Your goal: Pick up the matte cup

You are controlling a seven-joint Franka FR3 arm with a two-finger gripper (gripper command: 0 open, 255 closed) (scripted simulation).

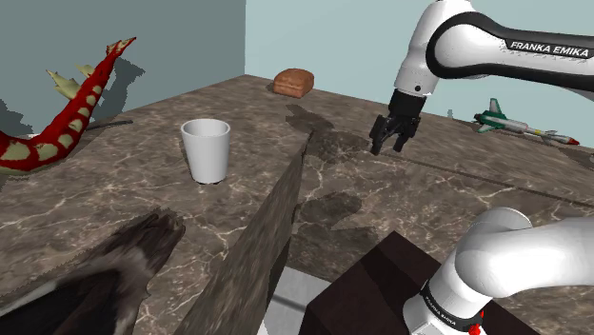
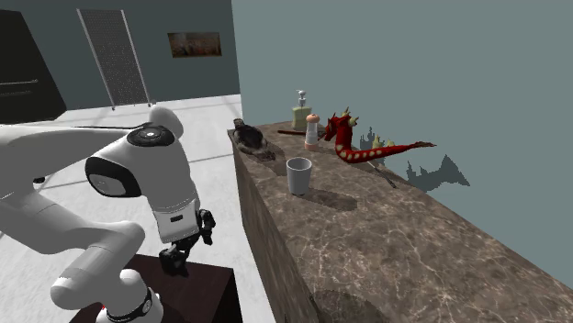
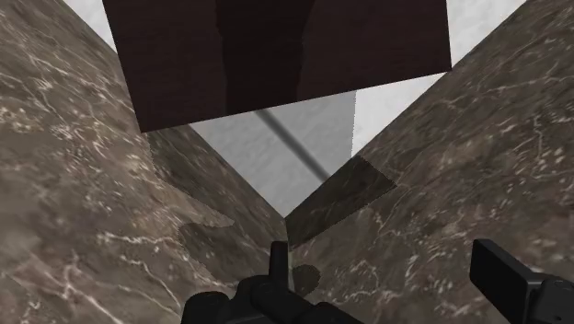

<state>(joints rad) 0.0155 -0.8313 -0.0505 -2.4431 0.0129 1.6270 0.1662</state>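
The matte cup is plain white, upright and empty on the brown marbled counter; it also stands near the counter's front edge in the second exterior view. My black gripper hangs open and points down, well off to the shoulder view's right of the cup, over the inner corner where two counter tops meet. In the second exterior view the gripper is out beside the counter's front, above the stand. The wrist view shows the gripper with its fingers apart and nothing between them.
A red dragon figure lies behind the cup; a dark bird-like figure sits nearer the camera. A bread loaf and toy jet lie by the wall. A soap dispenser and small bottle stand farther along. The dark stand is below the gripper.
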